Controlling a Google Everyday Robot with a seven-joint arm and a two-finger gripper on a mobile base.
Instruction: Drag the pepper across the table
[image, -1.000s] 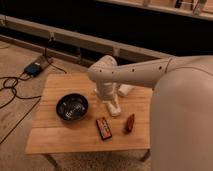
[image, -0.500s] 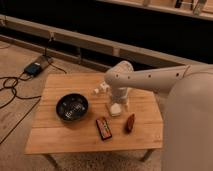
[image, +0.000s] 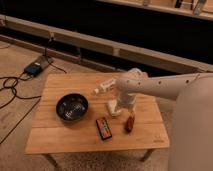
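Note:
The pepper (image: 129, 123) is a small reddish-brown tapered thing lying on the light wood table (image: 65, 135), near the front right. My white arm reaches in from the right. The gripper (image: 114, 107) hangs down over the table just left of and behind the pepper, close to it; I cannot tell whether it touches it.
A dark bowl (image: 72, 107) sits on the left middle of the table. A flat black-and-red packet (image: 104, 128) lies in front, left of the pepper. A white bottle (image: 104, 86) lies behind the gripper. Cables and a box (image: 36, 67) lie on the floor at left.
The arm has swung to the right across the table and the gripper has come down closer to the pepper. The pepper, packet and bowl have not moved.

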